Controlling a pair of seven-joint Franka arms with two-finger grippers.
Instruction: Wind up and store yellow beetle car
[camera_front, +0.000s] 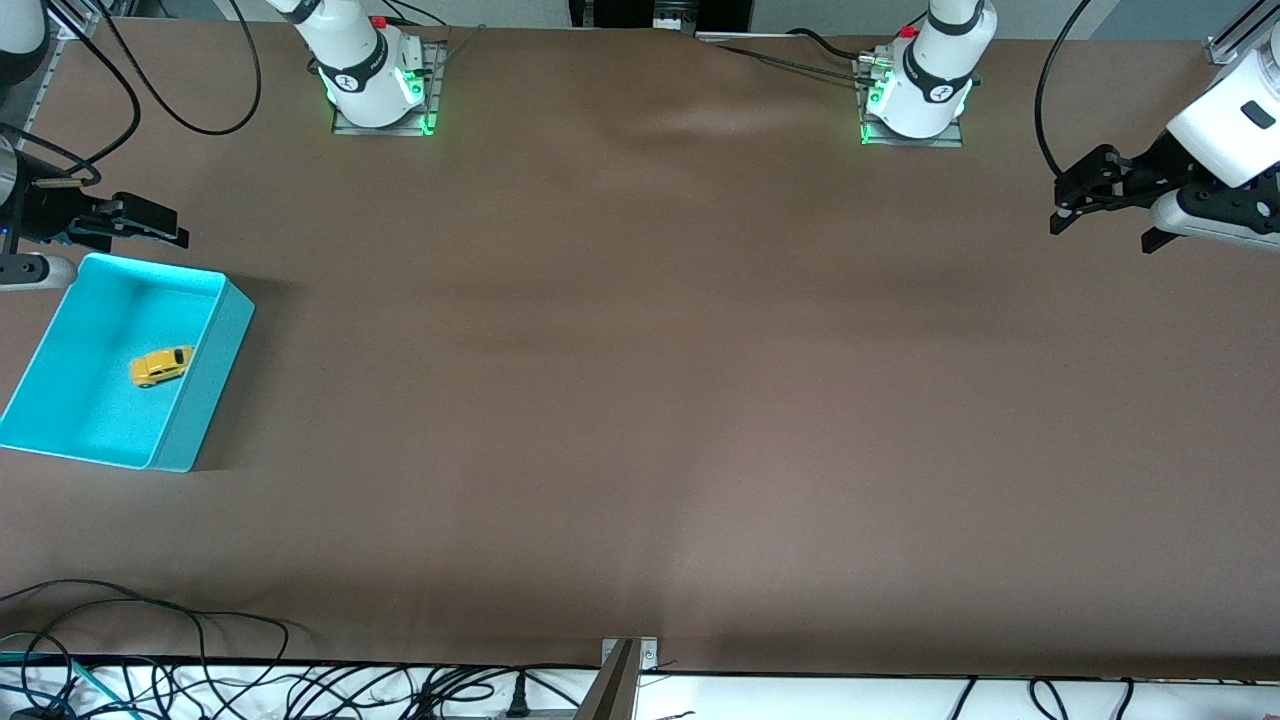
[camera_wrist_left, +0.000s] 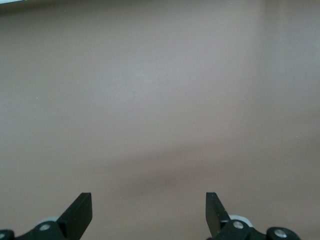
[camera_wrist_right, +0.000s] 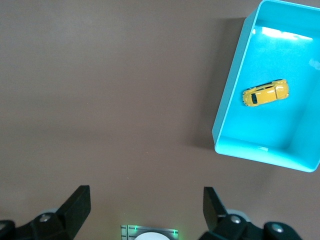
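The yellow beetle car (camera_front: 160, 366) lies inside a teal bin (camera_front: 212, 370) at the right arm's end of the table. It also shows in the right wrist view (camera_wrist_right: 266, 93), resting on the floor of the bin (camera_wrist_right: 226, 112). My right gripper (camera_front: 172, 228) is open and empty, raised over bare table just off the bin's rim on the side toward the robots' bases; its jaws (camera_wrist_right: 146, 200) stand wide apart. My left gripper (camera_front: 1100, 236) is open and empty over bare table at the left arm's end; its jaws (camera_wrist_left: 148, 205) are spread with nothing between them.
The brown table (camera_front: 640, 400) holds only the bin. The two arm bases (camera_front: 375, 85) (camera_front: 915, 95) stand along the edge farthest from the front camera. Cables (camera_front: 150, 660) lie along the table's near edge.
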